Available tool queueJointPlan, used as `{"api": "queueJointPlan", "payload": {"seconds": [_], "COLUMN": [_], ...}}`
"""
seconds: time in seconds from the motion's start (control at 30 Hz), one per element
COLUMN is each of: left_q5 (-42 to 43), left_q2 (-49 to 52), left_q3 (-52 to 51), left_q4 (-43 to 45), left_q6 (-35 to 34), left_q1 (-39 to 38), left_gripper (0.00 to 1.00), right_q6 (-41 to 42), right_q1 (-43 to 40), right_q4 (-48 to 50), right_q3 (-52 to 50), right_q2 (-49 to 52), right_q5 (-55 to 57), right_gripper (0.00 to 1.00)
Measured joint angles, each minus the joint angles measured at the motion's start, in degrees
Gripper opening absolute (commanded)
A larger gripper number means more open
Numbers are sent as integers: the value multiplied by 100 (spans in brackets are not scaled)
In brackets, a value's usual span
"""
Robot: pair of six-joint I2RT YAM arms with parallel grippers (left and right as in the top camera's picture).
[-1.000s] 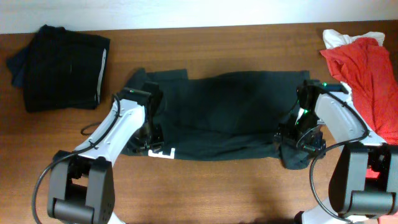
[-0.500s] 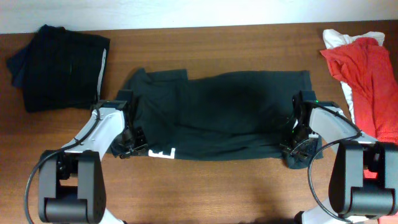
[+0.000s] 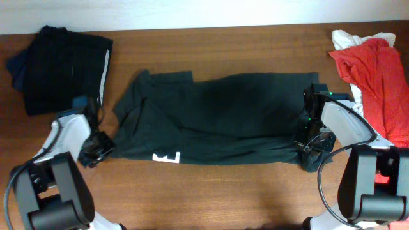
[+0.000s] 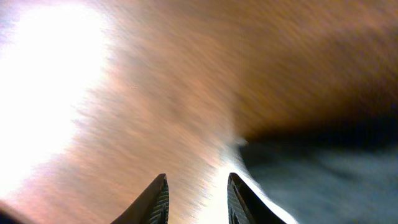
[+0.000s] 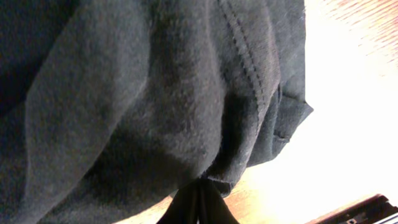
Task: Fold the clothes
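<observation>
Pinches shirt (image 3: 217, 115) at its right edge with right gripper (image 5: 199, 190), jaws tight together on fabric; holds left gripper (image 4: 198, 185) just off shirt's left edge, narrowly parted, gripping nothing.

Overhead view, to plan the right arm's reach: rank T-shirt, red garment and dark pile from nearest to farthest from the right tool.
1. T-shirt, centre; the right tool pinches its right edge.
2. Red garment, far right corner.
3. Dark pile, far left corner.
</observation>
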Motion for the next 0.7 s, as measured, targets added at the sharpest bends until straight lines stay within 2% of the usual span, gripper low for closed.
{"api": "queueJointPlan", "payload": {"seconds": [0.03, 0.13, 0.3, 0.33, 0.4, 0.47, 0.6, 0.7], "left_q5": [-55, 42, 595, 754, 1366, 1687, 2151, 2391], "left_q2": [0, 0, -195, -472, -1182, -1445, -1189, -433], "left_q3": [0, 13, 168, 173, 205, 245, 245, 245], "left_q4": [-11, -103, -238, -280, -203, 81, 570, 868], "left_q6": [7, 92, 437, 538, 820, 949, 990, 874], "left_q1": [149, 605, 435, 251, -282, -846, -1867, -2588], "left_gripper": [21, 21, 22, 26, 31, 32, 31, 30], "right_q6": [26, 352, 837, 903, 918, 907, 898, 901], "right_q1": [0, -2, -354, -544, -951, -1058, -1058, -1058], "right_q4": [26, -52, -490, -490, -411, -376, -363, -378], "right_q3": [0, 70, 616, 702, 782, 782, 782, 782], "right_q2": [0, 0, 2, 2, 2, 2, 2, 2], "right_q5": [76, 544, 953, 957, 841, 778, 695, 627], "right_gripper": [4, 4, 4, 4, 12, 11, 10, 6]}}
